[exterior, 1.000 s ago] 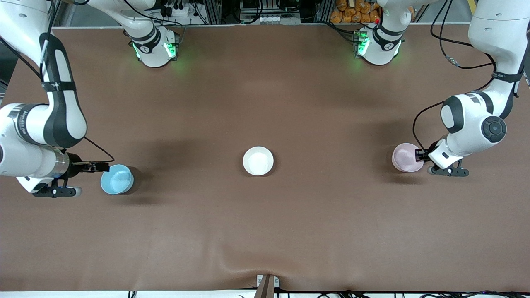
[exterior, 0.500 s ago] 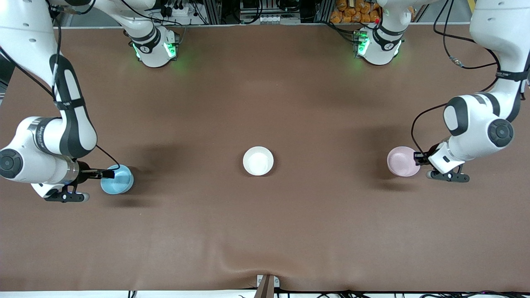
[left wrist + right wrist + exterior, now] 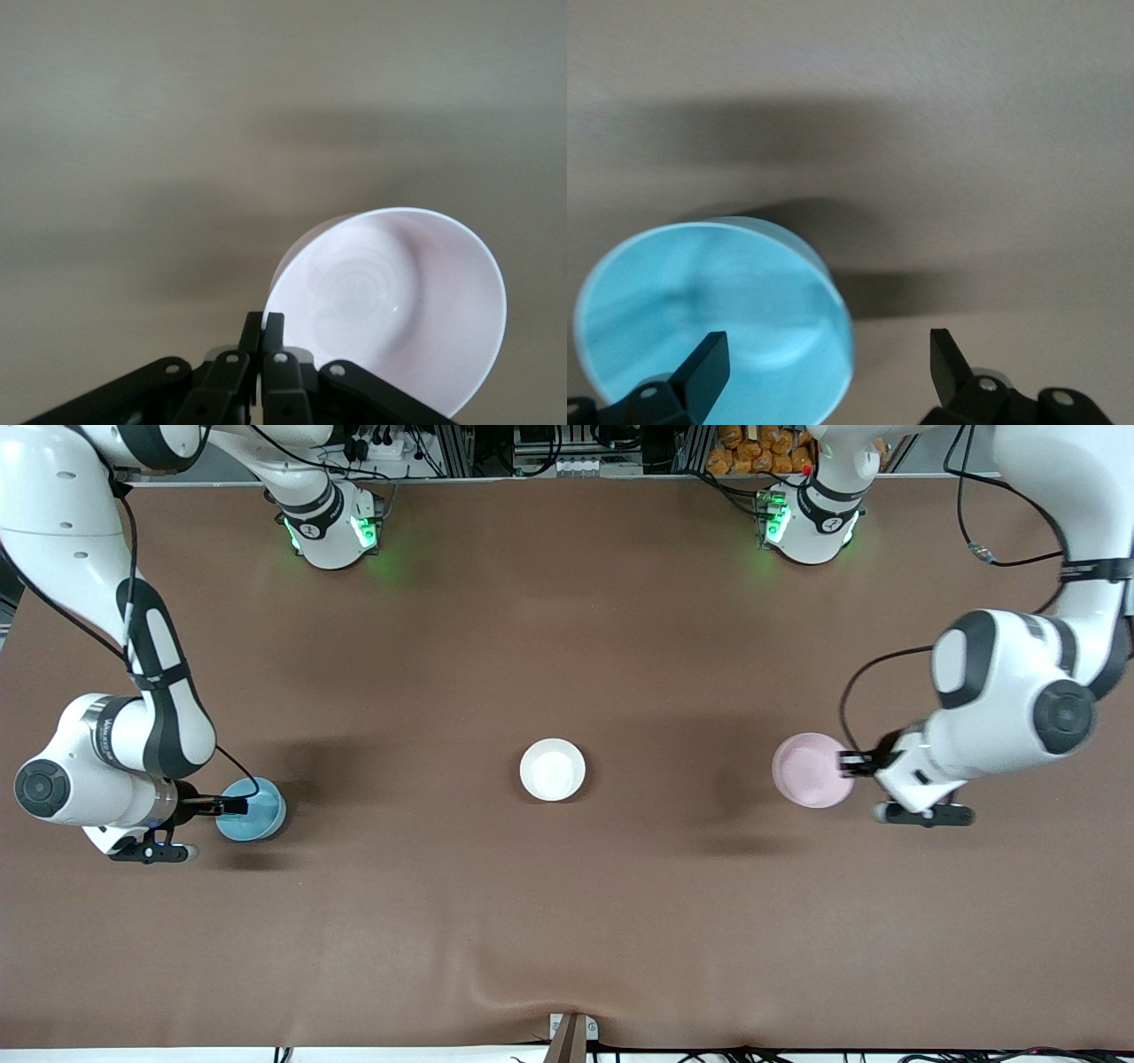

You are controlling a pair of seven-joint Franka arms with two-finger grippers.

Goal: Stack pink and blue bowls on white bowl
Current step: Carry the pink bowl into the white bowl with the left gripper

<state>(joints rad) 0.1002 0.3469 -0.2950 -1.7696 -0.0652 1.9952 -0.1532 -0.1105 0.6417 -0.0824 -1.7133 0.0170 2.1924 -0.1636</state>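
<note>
The white bowl (image 3: 552, 769) stands in the middle of the table. My left gripper (image 3: 855, 762) is shut on the rim of the pink bowl (image 3: 808, 771) and holds it above the table, between the white bowl and the left arm's end. In the left wrist view the pink bowl (image 3: 390, 301) hangs tilted from my gripper (image 3: 263, 323). The blue bowl (image 3: 252, 809) sits on the table toward the right arm's end. My right gripper (image 3: 232, 806) is open at its rim. In the right wrist view my gripper (image 3: 824, 350) has one finger over the inside of the blue bowl (image 3: 700, 301) and one outside.
The two arm bases (image 3: 328, 527) stand along the table's edge farthest from the front camera. A small metal bracket (image 3: 570, 1035) sits at the edge nearest to that camera. The brown table (image 3: 567, 921) holds nothing else.
My left gripper has carried the pink bowl toward the white bowl. My right gripper has come down to the blue bowl's rim; the blue bowl has not moved.
</note>
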